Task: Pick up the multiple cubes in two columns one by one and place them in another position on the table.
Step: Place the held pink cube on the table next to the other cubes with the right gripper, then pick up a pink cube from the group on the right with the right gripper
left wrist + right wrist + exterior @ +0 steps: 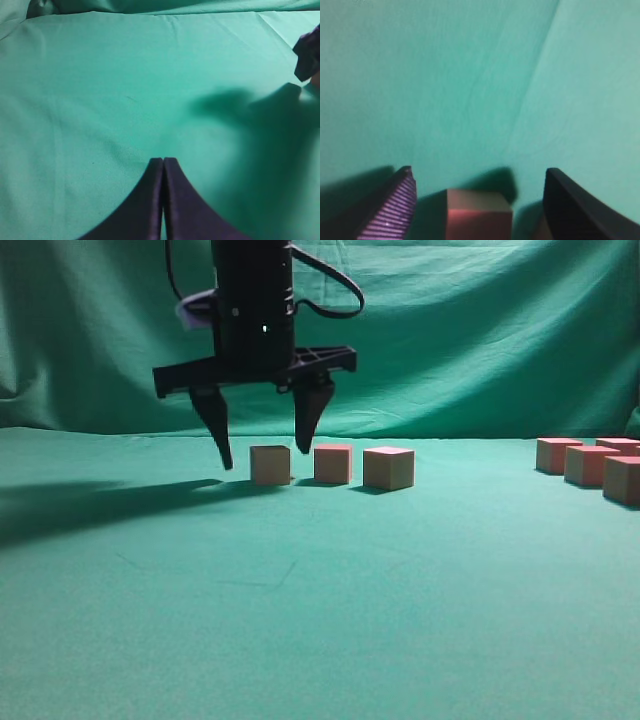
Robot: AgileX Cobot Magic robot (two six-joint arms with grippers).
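Observation:
Three cubes stand in a row on the table (300, 620): a left cube (270, 464), a middle one (333, 463) and a right one (388, 468). My right gripper (265, 455) hangs over the left cube, open, with a fingertip on either side and a gap to each face. In the right wrist view that cube (479, 212) rests on the cloth between the spread fingers of the right gripper (479, 173). My left gripper (163, 161) is shut on nothing above bare cloth; it does not show in the exterior view.
Several more cubes (590, 465) cluster at the far right of the table. The wrinkled green curtain (480, 330) closes off the back. A dark part of the right arm (307, 55) shows at the right edge of the left wrist view.

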